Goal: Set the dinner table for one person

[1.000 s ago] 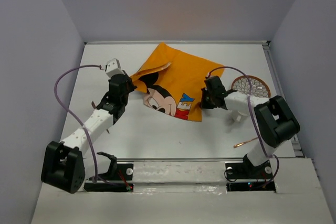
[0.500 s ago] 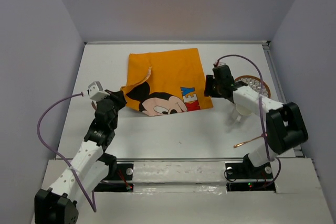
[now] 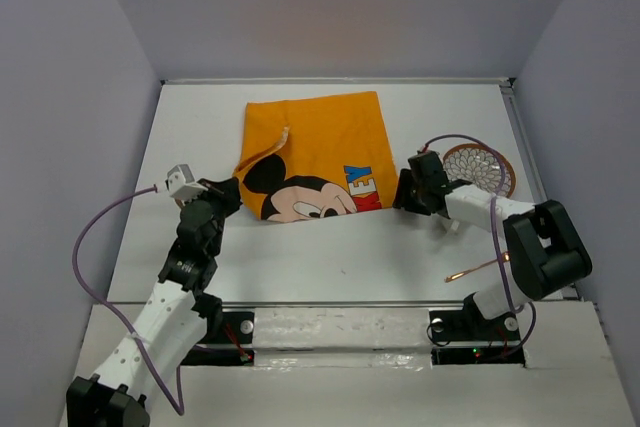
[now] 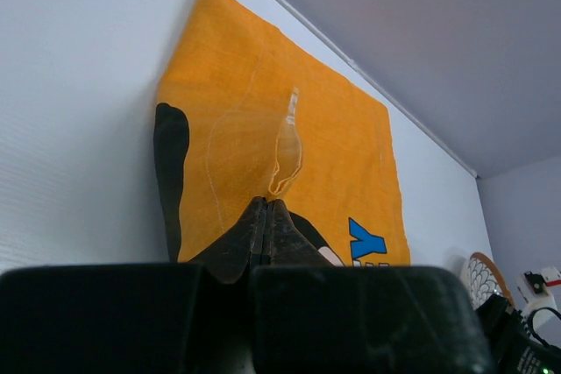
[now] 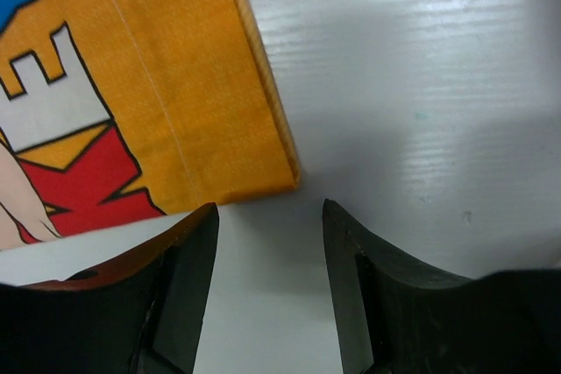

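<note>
Left jaws are clenched on the near left edge of the mat (image 4: 289, 129), and a ridge of cloth runs away from their tips. Right jaws stand released, low over the table (image 3: 300, 257), the mat's near right corner just ahead of their tips. The orange mat lies on the far middle of the white table, which spreads under both arms. Right of the mat sits a round patterned plate (image 3: 478, 165). A thin coppery rod (image 3: 470, 272) lies nearer the bases.
</note>
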Controlling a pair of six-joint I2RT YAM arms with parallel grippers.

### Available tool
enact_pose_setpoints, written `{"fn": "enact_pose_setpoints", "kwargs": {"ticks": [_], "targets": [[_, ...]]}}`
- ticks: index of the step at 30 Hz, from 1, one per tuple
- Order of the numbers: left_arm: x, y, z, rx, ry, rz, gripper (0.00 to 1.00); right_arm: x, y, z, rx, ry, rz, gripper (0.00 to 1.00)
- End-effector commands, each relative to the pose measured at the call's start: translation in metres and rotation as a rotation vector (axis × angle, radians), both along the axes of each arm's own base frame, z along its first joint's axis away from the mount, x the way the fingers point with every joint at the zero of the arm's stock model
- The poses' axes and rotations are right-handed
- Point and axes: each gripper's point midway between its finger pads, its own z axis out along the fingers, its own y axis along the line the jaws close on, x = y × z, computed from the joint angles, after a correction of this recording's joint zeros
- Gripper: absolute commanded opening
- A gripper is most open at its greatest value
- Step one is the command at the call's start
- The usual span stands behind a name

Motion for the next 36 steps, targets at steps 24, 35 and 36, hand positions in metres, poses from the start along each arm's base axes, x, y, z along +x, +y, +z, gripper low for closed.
{"fn": "enact_pose_setpoints", "kwargs": {"ticks": [24, 35, 36], "targets": [[0.001, -0.011, 0.035, -0.079, -0.146, -0.055, 0.00, -0.003, 0.000, -0.025, -0.157, 0.085, 0.020, 0.24], [0.002, -0.012, 0.105, -0.109, -0.269, -0.057, 0.00, 0.033, 0.000, 0.115, -0.106, -0.274, 0.016, 0.00], [-0.001, -0.009, 0.124, -0.115, -0.307, -0.048, 0.00, 0.034, 0.000, 0.140, -0.084, -0.328, 0.007, 0.00]]}}
